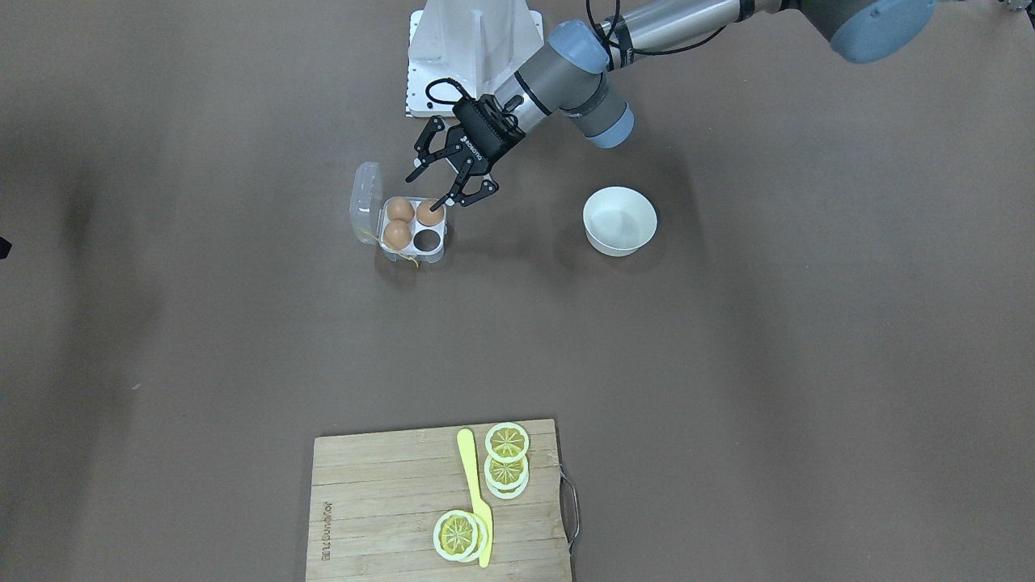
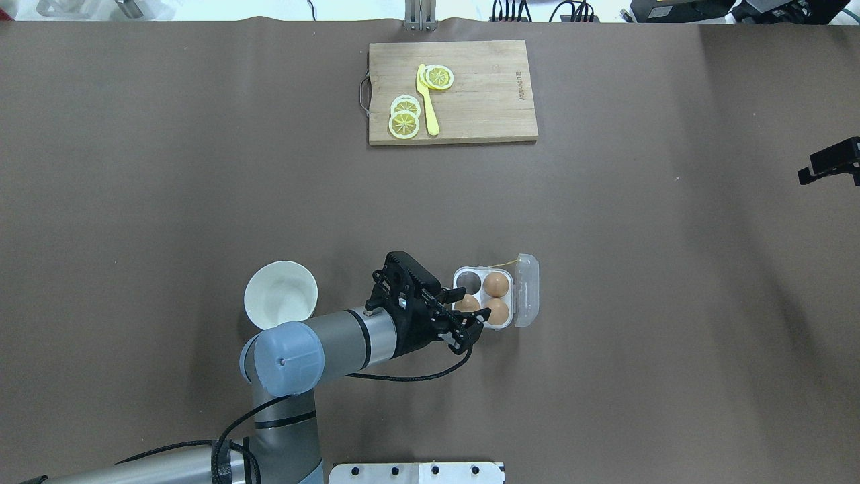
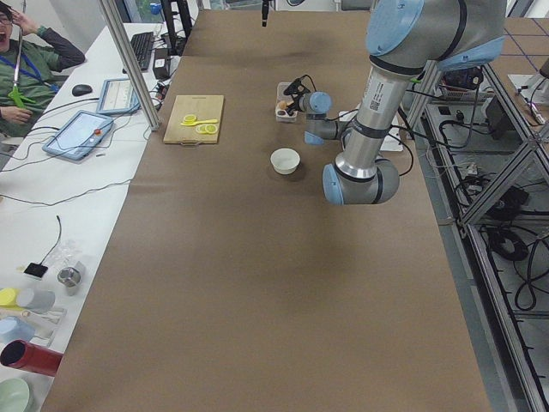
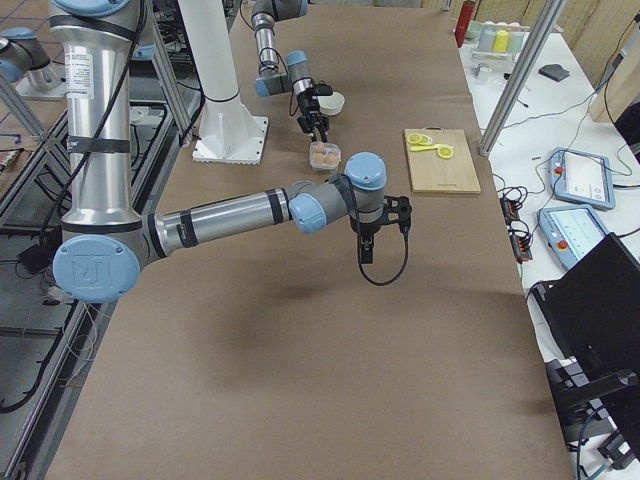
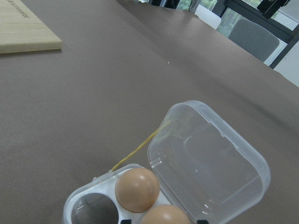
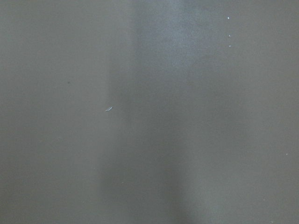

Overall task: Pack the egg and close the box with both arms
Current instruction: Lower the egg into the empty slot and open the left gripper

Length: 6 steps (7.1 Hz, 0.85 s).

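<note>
Hovering over the box [image 1: 428,239], the left gripper [image 1: 446,184] is spread wide and holds nothing. The egg [image 1: 430,213] sits in a cup just under one fingertip, lid open. Right gripper [image 4: 365,247]: open.

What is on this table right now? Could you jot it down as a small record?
Egg box: lid open
Eggs: three in the box; the fourth cup holds none
Left gripper: open, at the box, above one egg
Right gripper: away over bare table; open
Bowl: white, beside the left arm
Cutting board: far side, with lemon slices and a yellow knife
</note>
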Tool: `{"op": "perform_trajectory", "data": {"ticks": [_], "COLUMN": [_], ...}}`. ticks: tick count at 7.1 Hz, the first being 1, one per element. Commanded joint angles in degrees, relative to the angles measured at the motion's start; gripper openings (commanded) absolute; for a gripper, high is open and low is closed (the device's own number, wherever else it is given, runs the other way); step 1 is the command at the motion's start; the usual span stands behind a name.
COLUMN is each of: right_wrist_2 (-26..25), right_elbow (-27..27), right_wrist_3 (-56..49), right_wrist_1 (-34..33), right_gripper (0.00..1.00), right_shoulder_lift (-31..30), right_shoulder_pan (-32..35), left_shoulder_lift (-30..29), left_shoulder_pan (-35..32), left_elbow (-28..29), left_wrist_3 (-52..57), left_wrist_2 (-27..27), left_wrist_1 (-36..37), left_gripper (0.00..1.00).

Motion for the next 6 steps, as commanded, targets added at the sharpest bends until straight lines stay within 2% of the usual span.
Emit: {"op": "perform_trajectory", "data": {"ticks": [1, 4, 5, 6], "right_wrist_2": [0.00, 0.26, 0.70, 1.66], "right_elbow": [-0.08, 0.10, 0.01, 0.18], "right_wrist_3": [0.00, 0.17, 0.18, 0.26], "right_wrist_1": [0.00, -0.09, -0.18, -0.18], "right_gripper": [1.00, 1.00, 1.00, 1.00], "right_shoulder_lift": [0.03, 0.47, 1.69, 2.14], "right_shoulder_pan": [0.00, 0.00, 0.00, -0.17], "left_shoulder_lift": [-0.03, -0.03, 0.32, 0.76], "left_shoulder_pan": [-0.09, -2.97, -6.30, -9.11], "left_elbow": [0.00, -2.80, -2.99, -3.51], "left_wrist_3": [0.00, -1.05, -4.36, -8.14], "left_wrist_2": [-0.05, -1.53, -5.63, -8.11], "left_wrist_1": [0.00, 0.61, 1.22, 3.23], "left_gripper": [0.61, 0.53, 0.53, 0.62]}}
